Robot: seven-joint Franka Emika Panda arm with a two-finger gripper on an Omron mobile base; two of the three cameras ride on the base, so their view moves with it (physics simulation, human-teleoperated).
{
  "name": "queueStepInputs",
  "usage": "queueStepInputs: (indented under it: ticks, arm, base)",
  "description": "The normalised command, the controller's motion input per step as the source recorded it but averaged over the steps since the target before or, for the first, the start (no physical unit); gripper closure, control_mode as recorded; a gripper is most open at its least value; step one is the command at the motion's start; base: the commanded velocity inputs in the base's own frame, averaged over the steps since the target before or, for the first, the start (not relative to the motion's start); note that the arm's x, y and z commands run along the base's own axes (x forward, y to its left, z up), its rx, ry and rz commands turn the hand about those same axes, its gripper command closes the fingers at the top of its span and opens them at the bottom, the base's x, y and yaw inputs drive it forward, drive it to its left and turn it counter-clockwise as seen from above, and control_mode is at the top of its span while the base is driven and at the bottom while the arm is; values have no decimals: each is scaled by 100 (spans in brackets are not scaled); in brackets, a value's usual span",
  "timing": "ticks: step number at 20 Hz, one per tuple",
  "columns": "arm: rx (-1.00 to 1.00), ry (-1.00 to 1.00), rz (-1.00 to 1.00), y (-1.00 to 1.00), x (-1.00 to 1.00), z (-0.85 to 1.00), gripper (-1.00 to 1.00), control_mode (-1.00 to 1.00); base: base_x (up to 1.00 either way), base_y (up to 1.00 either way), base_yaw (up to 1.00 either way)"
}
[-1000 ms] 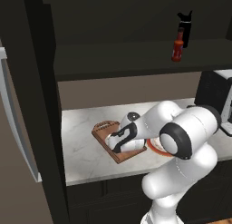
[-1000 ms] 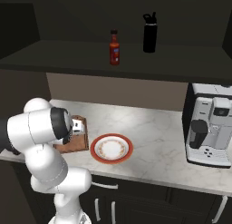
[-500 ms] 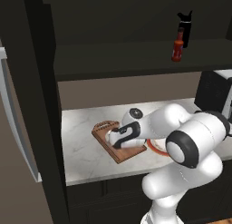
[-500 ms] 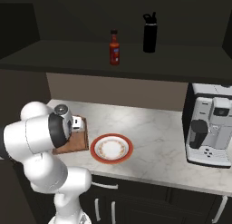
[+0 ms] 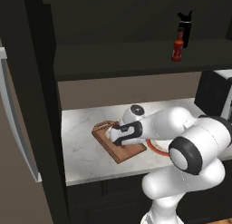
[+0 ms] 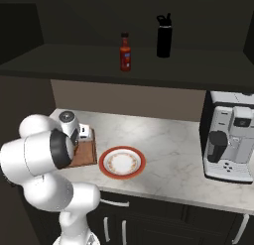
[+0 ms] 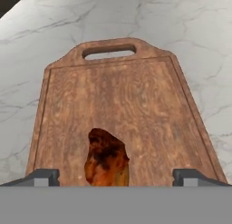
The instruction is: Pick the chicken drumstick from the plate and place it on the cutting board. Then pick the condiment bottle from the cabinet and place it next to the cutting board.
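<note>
The chicken drumstick [image 7: 107, 157], orange-brown with dark patches, lies on the brown wooden cutting board [image 7: 118, 96], near the end away from its looped handle. My gripper [image 7: 116, 178] is open just above it, and the two fingertips [image 7: 43, 177] stand wide on either side without touching the meat. In the left base view my gripper [image 5: 114, 138] hovers over the cutting board [image 5: 123, 153]. The red-rimmed plate [image 6: 122, 162] sits to the right of the cutting board [image 6: 87, 153] with nothing on it. The red condiment bottle [image 6: 125, 53] stands on the dark cabinet shelf [image 6: 74, 65].
A taller black bottle [image 6: 163, 35] stands on the shelf to the right of the red one. A black-and-white coffee machine [image 6: 229, 137] occupies the counter's right end. A dark vertical cabinet panel [image 5: 45, 105] bounds the counter on the left.
My elbow has swung outward and lower while the hand stayed over the cutting board. The jaws have stayed wide open.
</note>
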Motion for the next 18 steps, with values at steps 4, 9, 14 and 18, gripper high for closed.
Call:
queueStepInputs:
  ticks: [4, 9, 14, 18]
  arm:
    - [0, 0, 0, -3, -1, 15, -100, -100]
    - [0, 0, 0, -4, -7, 19, -100, -100]
    - [0, 0, 0, -5, -13, 21, -100, -100]
    - [0, 0, 0, -5, -14, 21, -100, -100]
  base:
    - [0, 0, 0]
    - [0, 0, 0]
    - [0, 0, 0]
    - [0, 0, 0]
